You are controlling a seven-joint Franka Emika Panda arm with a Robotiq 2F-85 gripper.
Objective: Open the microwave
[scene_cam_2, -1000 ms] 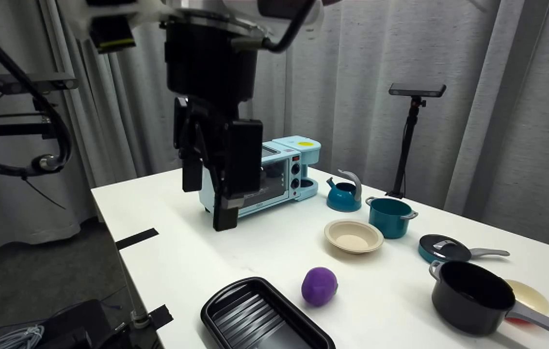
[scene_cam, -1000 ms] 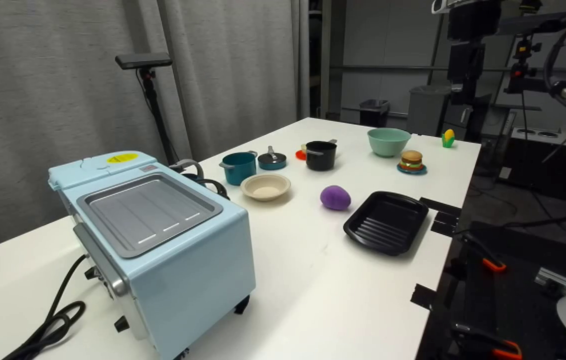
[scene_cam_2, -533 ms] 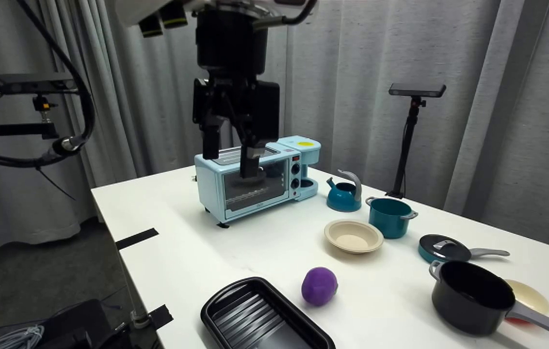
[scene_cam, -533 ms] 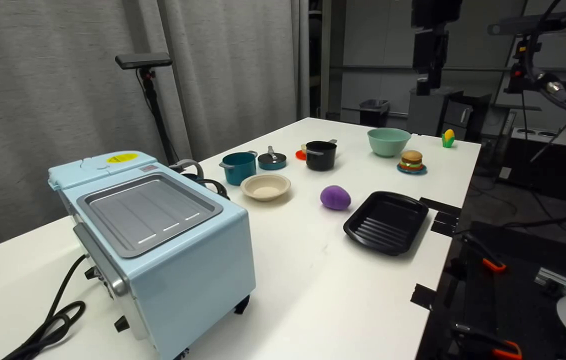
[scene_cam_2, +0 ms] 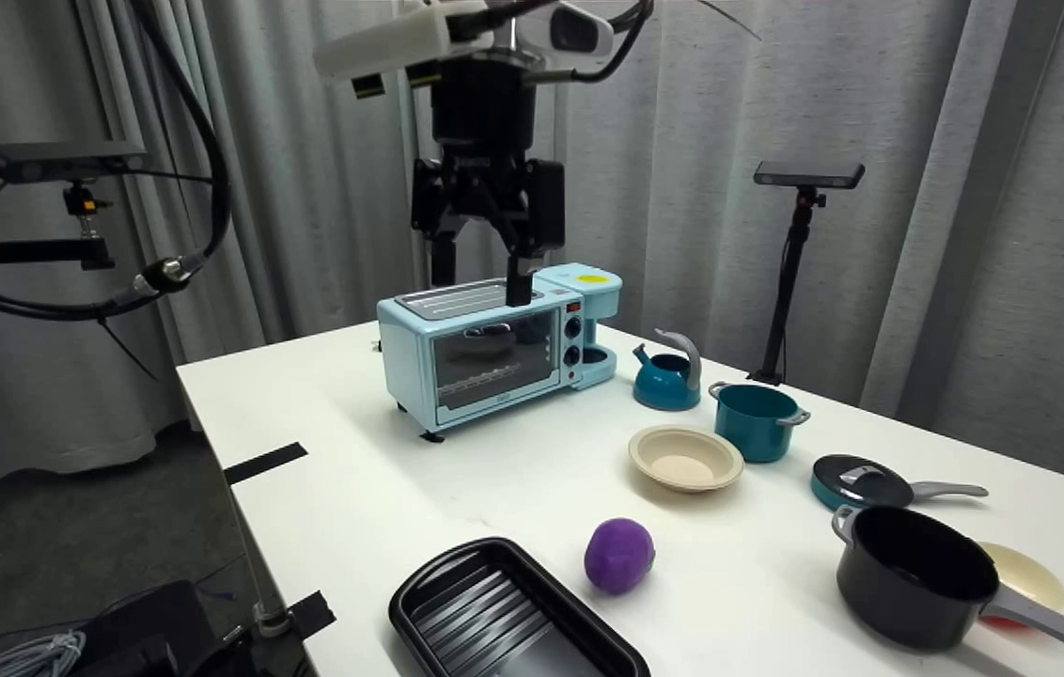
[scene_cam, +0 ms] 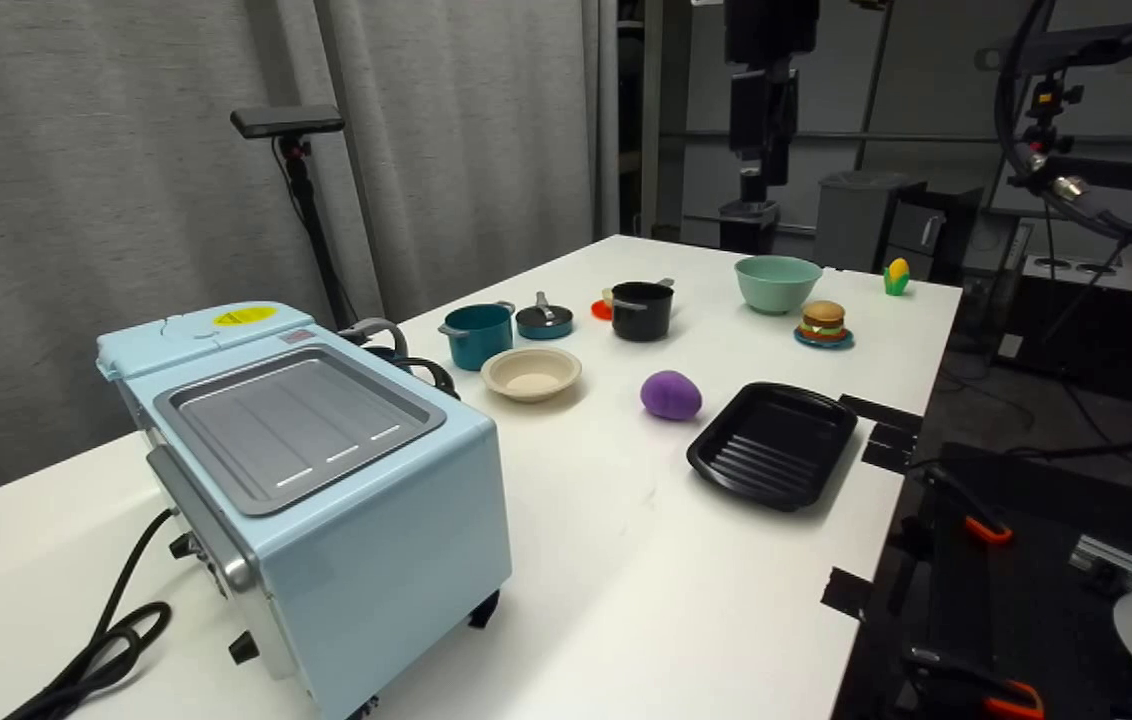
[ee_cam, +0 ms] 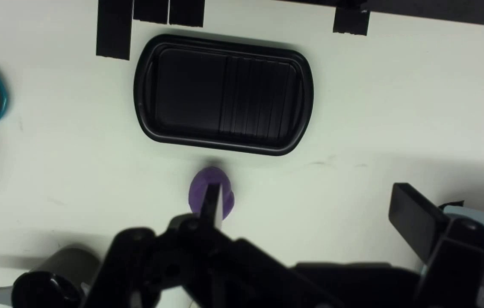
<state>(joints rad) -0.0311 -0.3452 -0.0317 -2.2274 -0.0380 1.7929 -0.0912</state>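
The microwave is a pale blue box with a grey glass panel. It stands at the near left in an exterior view [scene_cam: 396,560] and at the back middle in an exterior view [scene_cam_2: 410,362]. Its glass door [scene_cam_2: 494,362] looks shut. A pale blue corner of it shows at the right edge of the wrist view [ee_cam: 481,217]. My gripper [scene_cam_2: 481,279] is open and empty, high above the table, pointing down; it also shows in an exterior view [scene_cam: 764,178]. In the wrist view its fingers [ee_cam: 306,196] are wide apart, the left one overlapping the purple vegetable.
A black tray [ee_cam: 182,94] and the purple vegetable [scene_cam_2: 618,557] lie on the table. A beige bowl [scene_cam_2: 685,458], teal pot [scene_cam_2: 758,423], teal kettle [scene_cam_2: 666,381], lidded pan [scene_cam_2: 856,481] and black pot [scene_cam_2: 913,578] stand nearby. A green bowl [scene_cam: 776,285] and toy burger [scene_cam: 822,322] lie farther off.
My gripper has moved left in an exterior view, and right, up and away from the camera in an exterior view, closer to the microwave. It stays open. The table objects have not moved.
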